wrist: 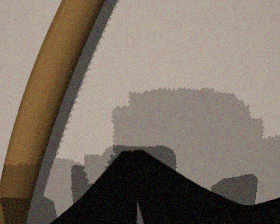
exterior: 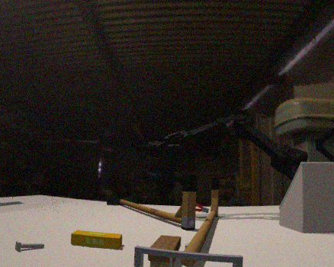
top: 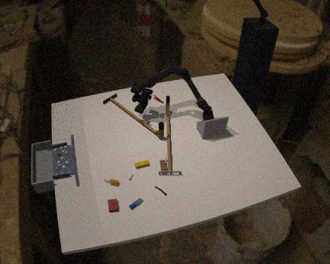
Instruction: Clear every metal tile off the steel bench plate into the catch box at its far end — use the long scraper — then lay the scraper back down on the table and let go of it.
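Tool point(top: 140, 110) point(exterior: 157, 183) point(wrist: 132, 160): fingers were together on nothing, above the surface point(top: 215, 166) point(exterior: 142, 255) point(wrist: 191, 45) | metal tiles point(top: 63, 162): lay scattered on the bench plate point(top: 68, 151) | catch box point(top: 33, 162): beside plate | grey-headed long handle point(top: 169, 139) point(exterior: 204, 230): well apart from plate

Top view: metal tiles point(top: 63, 161) on the bench plate too small and blurred to count. Exterior view: gripper lost in the dark background; grey frame point(exterior: 187, 254) cut off by the bottom edge. Wrist view: wooden handle point(wrist: 46, 100) runs out of frame, top and bottom; black fingers cropped below.
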Action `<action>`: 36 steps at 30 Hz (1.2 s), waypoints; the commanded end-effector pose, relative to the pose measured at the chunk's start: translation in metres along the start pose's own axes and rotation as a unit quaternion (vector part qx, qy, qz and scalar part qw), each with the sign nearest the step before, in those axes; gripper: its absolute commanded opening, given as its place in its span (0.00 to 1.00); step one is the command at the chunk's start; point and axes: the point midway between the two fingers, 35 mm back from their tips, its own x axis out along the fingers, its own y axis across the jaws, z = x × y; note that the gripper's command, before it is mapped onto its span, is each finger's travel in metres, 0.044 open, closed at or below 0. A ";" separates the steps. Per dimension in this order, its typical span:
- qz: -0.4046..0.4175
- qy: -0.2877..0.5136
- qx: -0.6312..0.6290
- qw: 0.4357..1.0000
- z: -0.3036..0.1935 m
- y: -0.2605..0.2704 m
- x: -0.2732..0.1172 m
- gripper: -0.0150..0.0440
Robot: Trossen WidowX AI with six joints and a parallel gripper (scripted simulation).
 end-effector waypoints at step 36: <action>-0.001 -0.003 0.000 1.000 -0.003 0.010 0.042 0.25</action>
